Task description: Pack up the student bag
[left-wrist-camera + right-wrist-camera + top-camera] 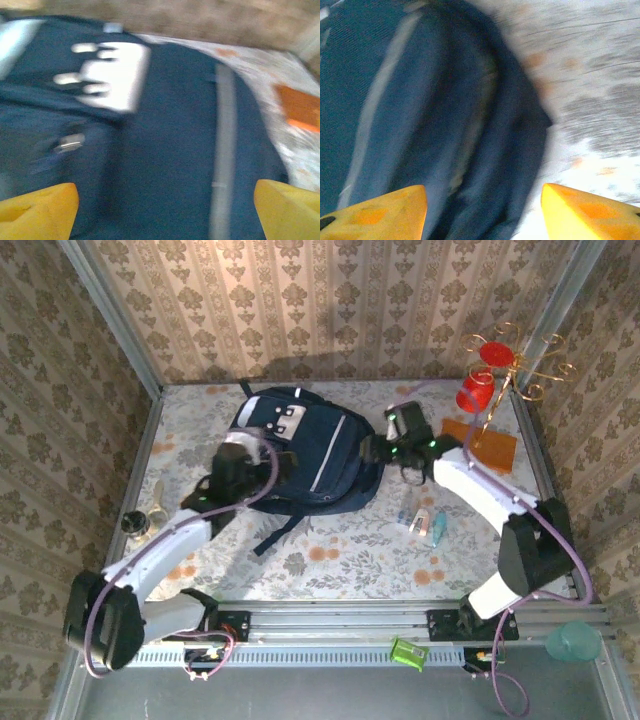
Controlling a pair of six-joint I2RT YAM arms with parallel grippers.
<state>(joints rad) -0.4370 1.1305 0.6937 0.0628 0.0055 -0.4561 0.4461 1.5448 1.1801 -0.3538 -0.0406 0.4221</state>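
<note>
The student bag (310, 455), a large dark navy backpack, lies flat in the middle of the table, its white studded patch (285, 418) toward the back. My left gripper (258, 455) hovers over the bag's left side. In the left wrist view its yellow fingers (37, 210) stand wide apart over the navy fabric (165, 150), open, with the white patch (112, 75) ahead. My right gripper (385, 448) is at the bag's right edge. Its fingers (375, 212) are spread over the bag's dark side fold (470, 130), open, with nothing gripped.
The orange flat base of a gold wire stand lies right of the bag, with a red cup (475, 390) behind it. Small items (425, 523) lie at front right, and a few more (145, 515) at far left. Patterned walls enclose the floral tablecloth (330, 560).
</note>
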